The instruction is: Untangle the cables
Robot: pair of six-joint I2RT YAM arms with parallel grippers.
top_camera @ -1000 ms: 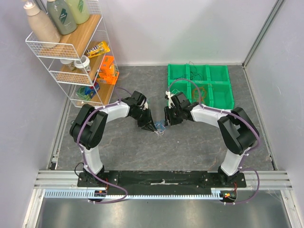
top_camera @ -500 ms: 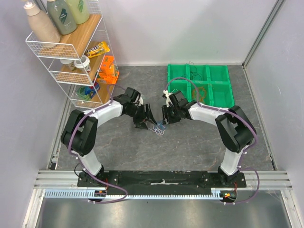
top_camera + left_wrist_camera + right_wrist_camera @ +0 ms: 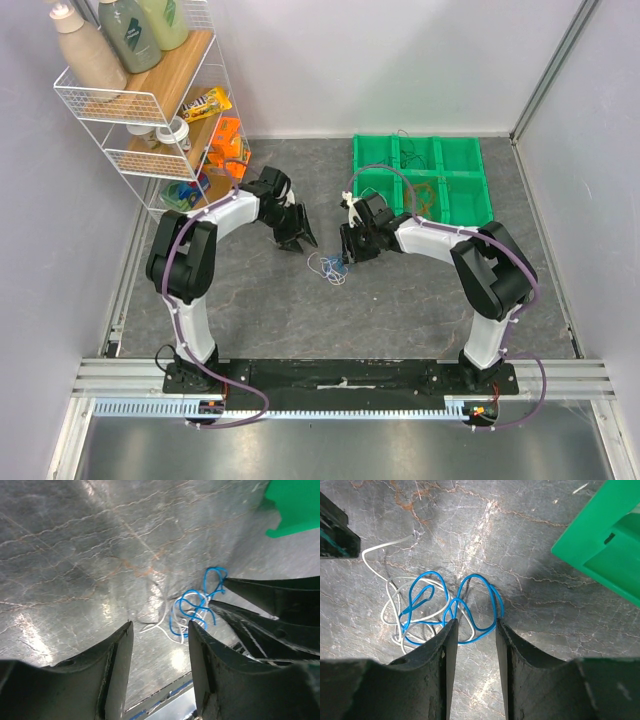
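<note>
1. Cables (image 3: 328,268), blue and white, lie tangled on the worktop (image 3: 400,310) between the 2 arms.
2. Left jaws stand open, empty, near them.
3. Right jaws, partly open, straddle a blue loop (image 3: 470,576).

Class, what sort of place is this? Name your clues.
Probably a robot lab test cell: left arm and right arm bolted to a base plate, a green compartment tray, a wire rack of props.

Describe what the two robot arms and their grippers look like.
Both the left arm and the right arm have white links and bulky black joints, with a thin purple hose looping along each. The left gripper and right gripper are black, with two flat tapered fingers each.
</note>
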